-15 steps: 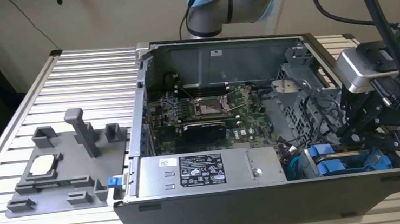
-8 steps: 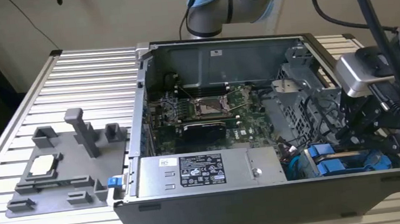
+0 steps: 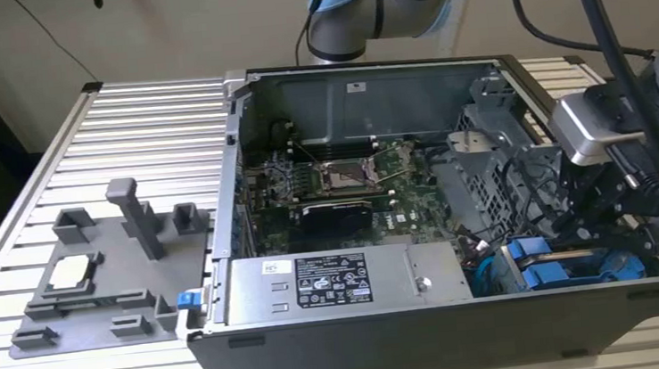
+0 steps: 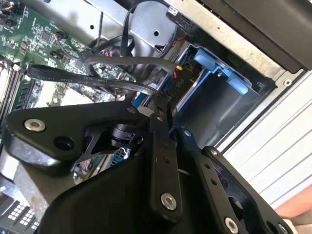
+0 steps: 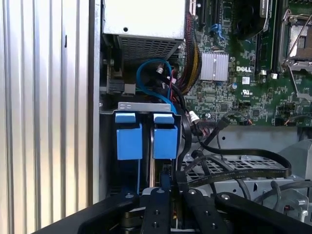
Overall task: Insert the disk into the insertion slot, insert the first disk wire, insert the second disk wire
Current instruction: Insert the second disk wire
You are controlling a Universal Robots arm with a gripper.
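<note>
- Insertion slot (image 3: 576, 266): grey cage with blue rails, about 4 o'clock in the exterior view, inside the open computer case (image 3: 319, 346). Blue tabs of the carriers (image 5: 146, 139) face out in the first wrist view.
- Disk: cannot tell whether it sits in the cage.
- Gripper (image 5: 165, 187): just at the cage mouth, fingers (image 4: 163, 146) drawn together on a black wire connector (image 5: 165, 171).
- Black flat cable (image 5: 243, 170) loops beside it.
- Power-supply box (image 3: 344, 282): about 6 o'clock, next to the cage.
- Motherboard (image 3: 329, 180): centre.
</note>
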